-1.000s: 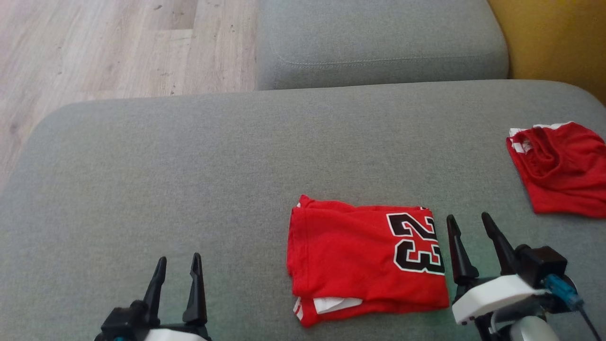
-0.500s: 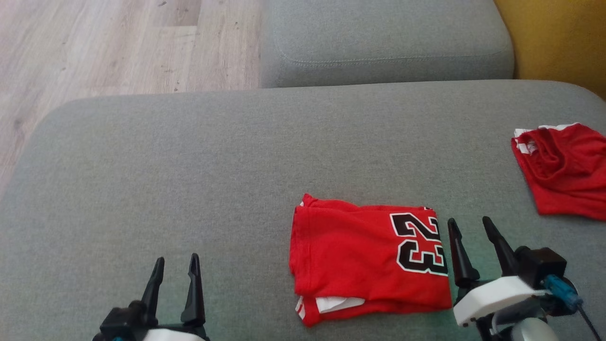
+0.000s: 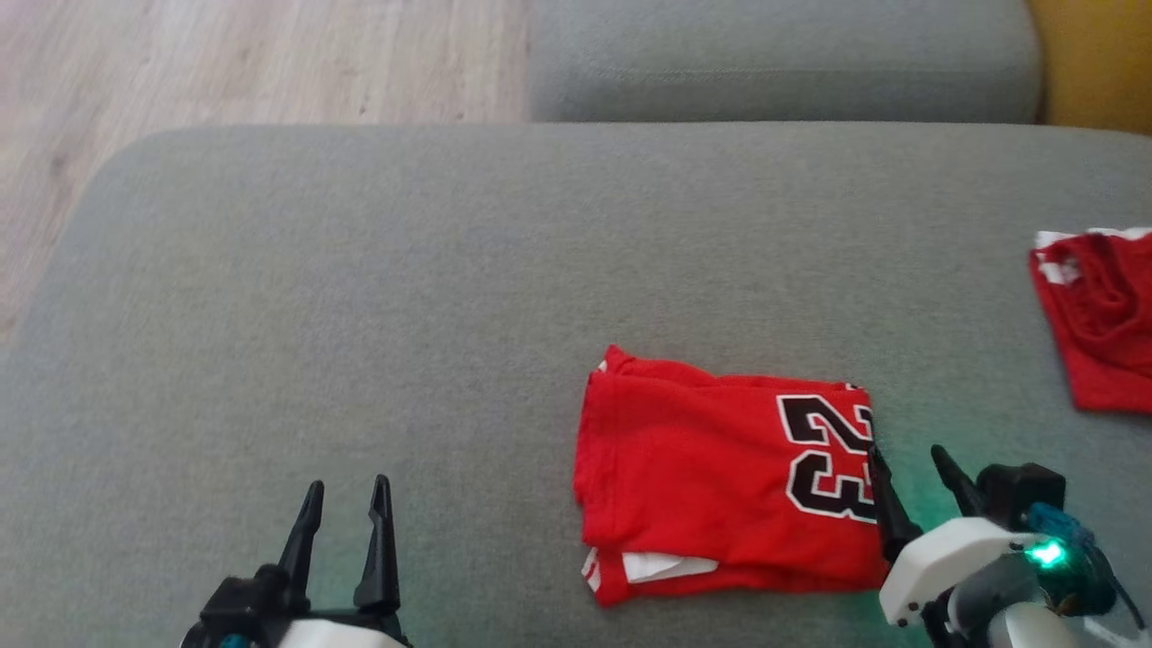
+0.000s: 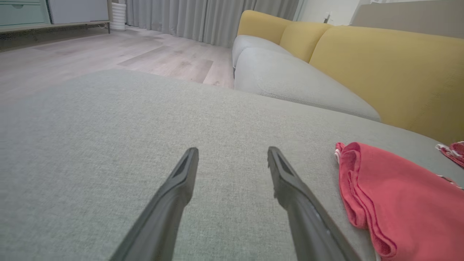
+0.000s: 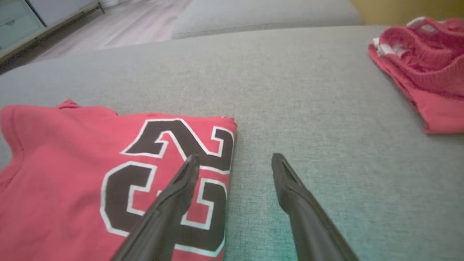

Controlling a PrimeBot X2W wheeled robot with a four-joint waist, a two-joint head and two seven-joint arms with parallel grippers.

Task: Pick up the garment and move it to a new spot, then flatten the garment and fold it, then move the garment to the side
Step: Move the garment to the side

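We note the folded red jersey on the grey cushion, left gripper and right gripper both spread, empty.

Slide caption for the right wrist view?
Open right gripper poised over the numbered edge of the folded red jersey on the grey cushion, a second red garment lying apart.

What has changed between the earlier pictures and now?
The head camera has shifted, so the whole scene slid right. The right gripper now overlaps the numbered edge of the folded garment instead of standing beside it, jaws open. Nothing was grasped or released. The second red garment and left gripper are unchanged.
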